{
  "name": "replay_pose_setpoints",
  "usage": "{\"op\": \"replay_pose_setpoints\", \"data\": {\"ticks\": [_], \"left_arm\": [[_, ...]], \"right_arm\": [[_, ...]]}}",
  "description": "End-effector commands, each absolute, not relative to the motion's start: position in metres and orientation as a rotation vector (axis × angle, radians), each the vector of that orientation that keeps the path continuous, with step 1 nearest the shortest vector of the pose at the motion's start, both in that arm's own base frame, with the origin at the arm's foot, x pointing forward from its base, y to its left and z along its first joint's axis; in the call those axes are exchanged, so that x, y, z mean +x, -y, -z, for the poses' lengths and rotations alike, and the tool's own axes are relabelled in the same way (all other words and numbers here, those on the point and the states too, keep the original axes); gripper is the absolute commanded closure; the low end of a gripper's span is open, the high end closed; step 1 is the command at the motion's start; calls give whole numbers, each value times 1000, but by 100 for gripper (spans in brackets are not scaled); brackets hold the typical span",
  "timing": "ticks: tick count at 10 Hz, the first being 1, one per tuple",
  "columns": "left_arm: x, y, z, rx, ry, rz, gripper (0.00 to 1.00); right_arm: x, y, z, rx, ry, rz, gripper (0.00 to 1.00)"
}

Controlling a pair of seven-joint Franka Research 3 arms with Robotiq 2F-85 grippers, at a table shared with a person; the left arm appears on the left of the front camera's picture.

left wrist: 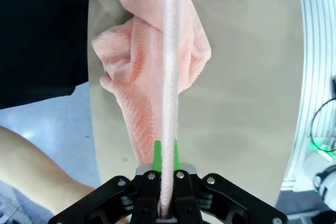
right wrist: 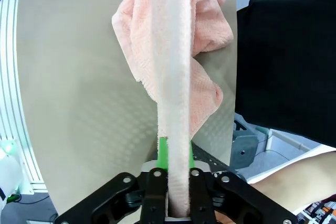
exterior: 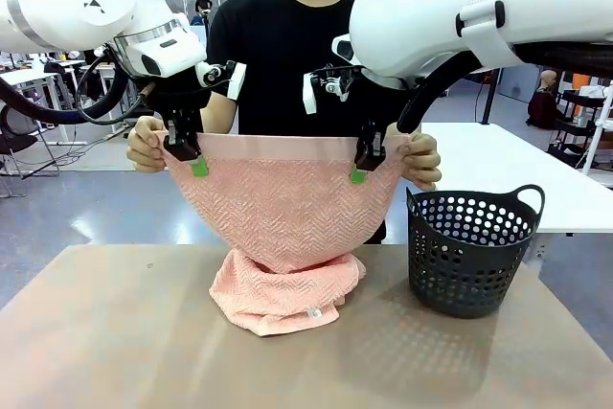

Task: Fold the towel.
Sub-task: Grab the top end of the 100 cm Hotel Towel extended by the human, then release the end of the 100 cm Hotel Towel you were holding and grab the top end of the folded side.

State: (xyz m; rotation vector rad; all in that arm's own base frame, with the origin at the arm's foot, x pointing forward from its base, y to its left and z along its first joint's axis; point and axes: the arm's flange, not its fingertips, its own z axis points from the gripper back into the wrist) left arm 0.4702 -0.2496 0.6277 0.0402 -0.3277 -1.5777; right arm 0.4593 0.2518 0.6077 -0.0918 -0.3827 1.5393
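front view: both arms come down from the top corners, fingers pointing straight down. the left gripper and right gripper are each clamped on the top hem of the towel, just inside a person's hands holding its upper corners. the towel sags between them, its lower end heaped on the table near the middle of the far edge, beside a dark basket. a green pad of each gripper shows in front of the cloth, and the frame cuts off the arms' upper parts.
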Motion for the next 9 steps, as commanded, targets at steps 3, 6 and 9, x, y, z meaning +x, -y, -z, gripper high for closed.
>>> {"op": "replay_pose_setpoints", "data": {"ticks": [3, 6, 9], "left_arm": [[474, 240, -633, 18, 351, 1564, 100], [471, 247, -629, 39, 331, 1572, 100], [471, 247, -629, 39, 331, 1572, 100]], "right_arm": [[465, -253, -609, -85, 367, -1496, 100], [460, -252, -609, -90, 380, -1539, 100], [460, -252, -609, -90, 380, -1539, 100]]}}
